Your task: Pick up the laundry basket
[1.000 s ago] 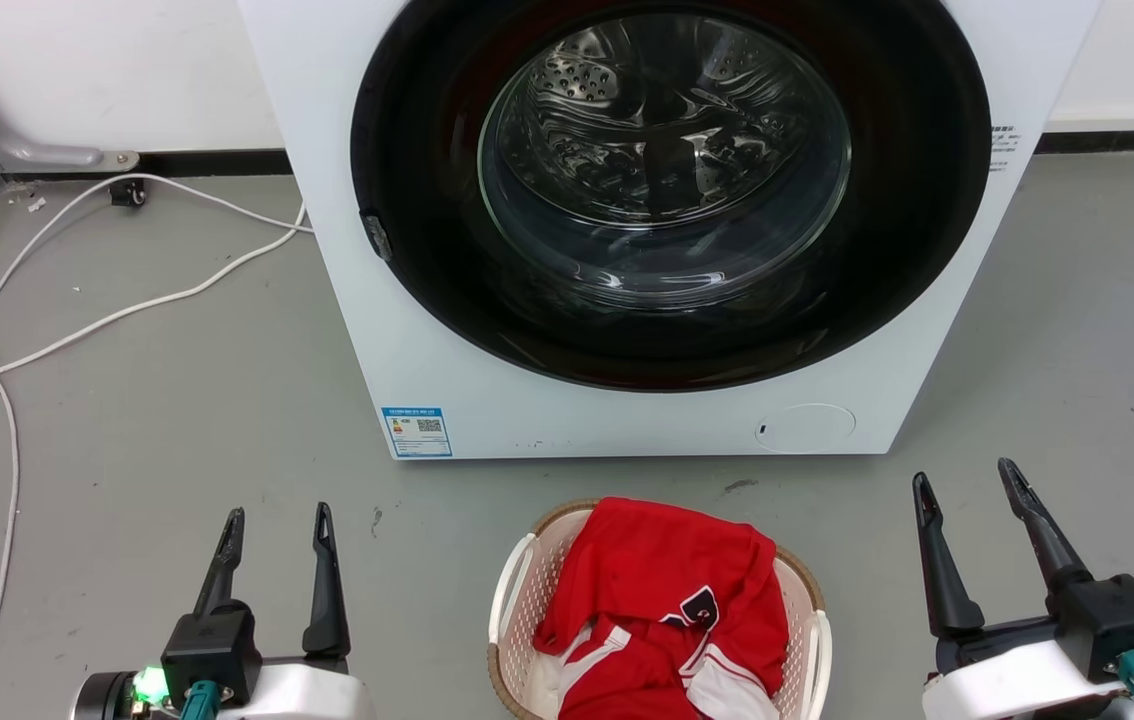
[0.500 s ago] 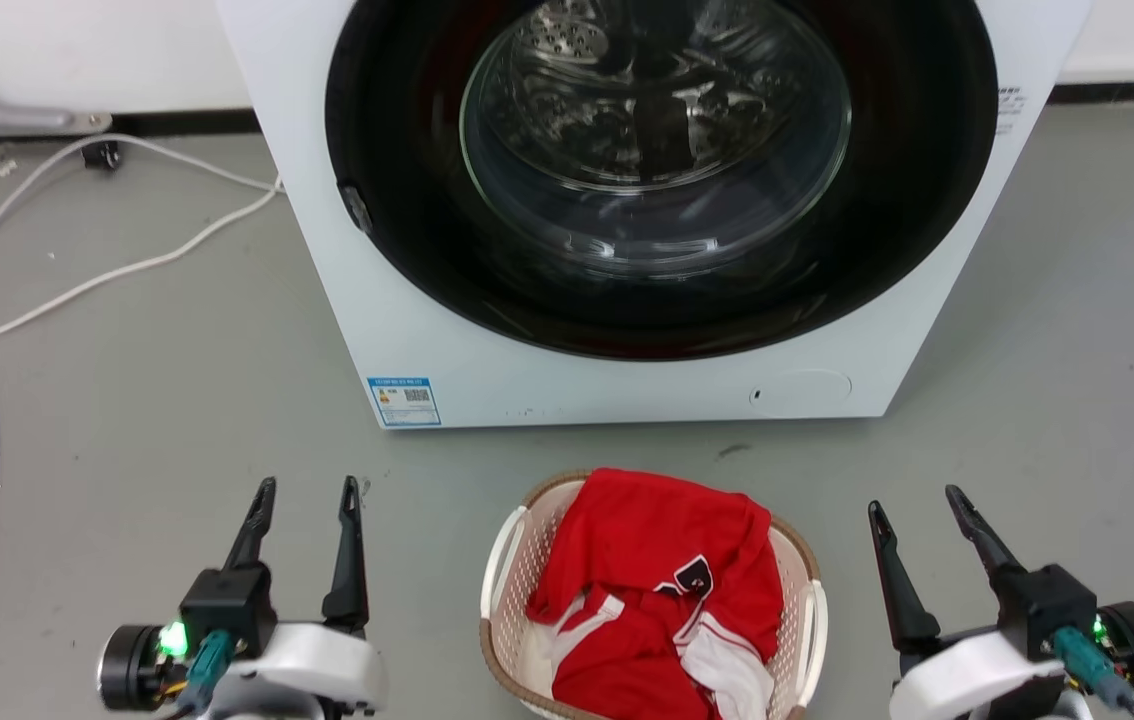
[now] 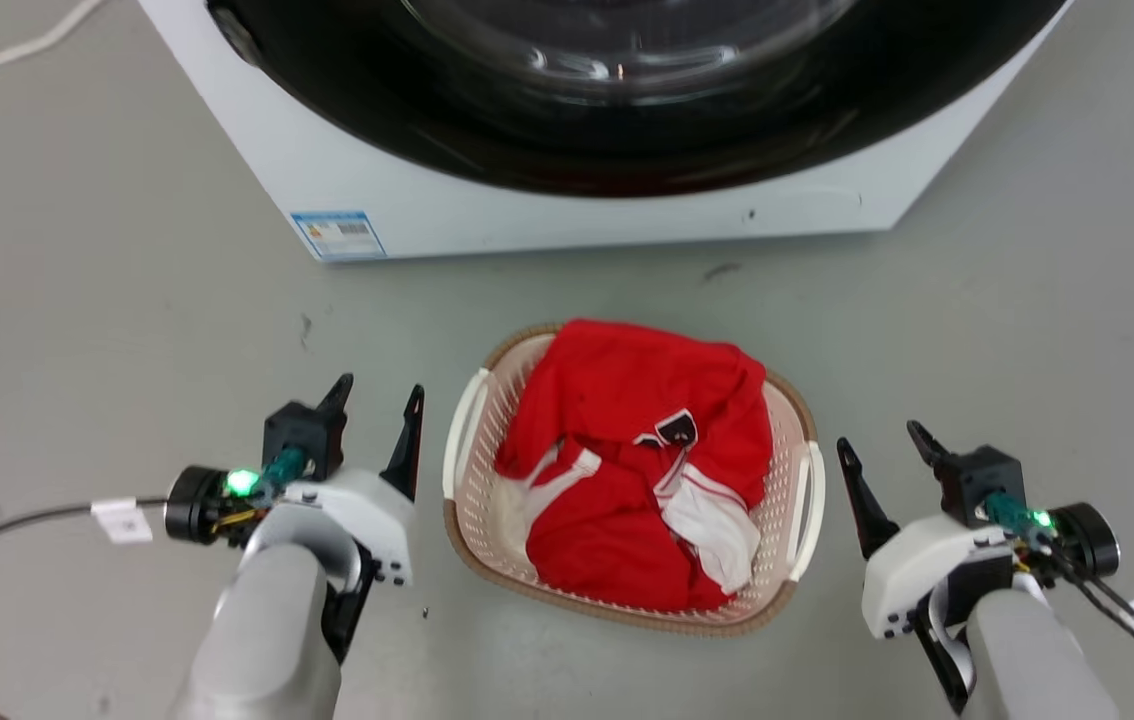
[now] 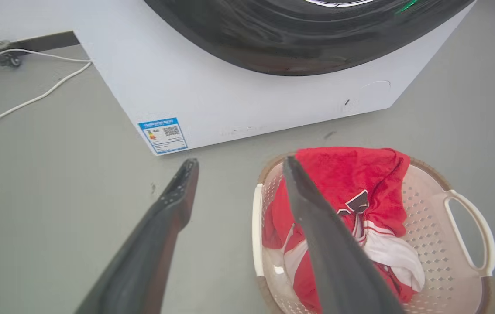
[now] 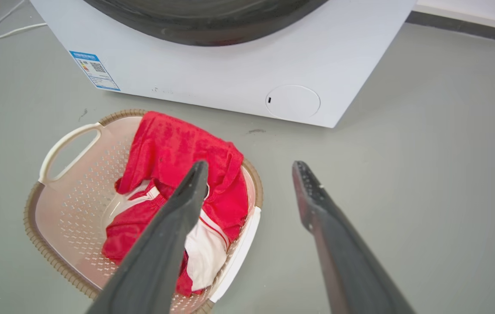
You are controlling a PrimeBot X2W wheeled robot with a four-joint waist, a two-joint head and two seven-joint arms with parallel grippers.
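Basket [image 3: 482, 520] is set on the floor [image 3: 127, 300], washer [image 3: 527, 215] just beyond it. Left gripper [image 3: 379, 386] and right gripper [image 3: 877, 437] are held either side of it, near its handles [image 3: 460, 430], fingers apart, nothing grasped. Each handle is best straddled squarely, both clamped together, and the lift kept level. A red-and-white garment [image 3: 627, 420] is heaped inside the basket; anything beneath is possibly hidden.
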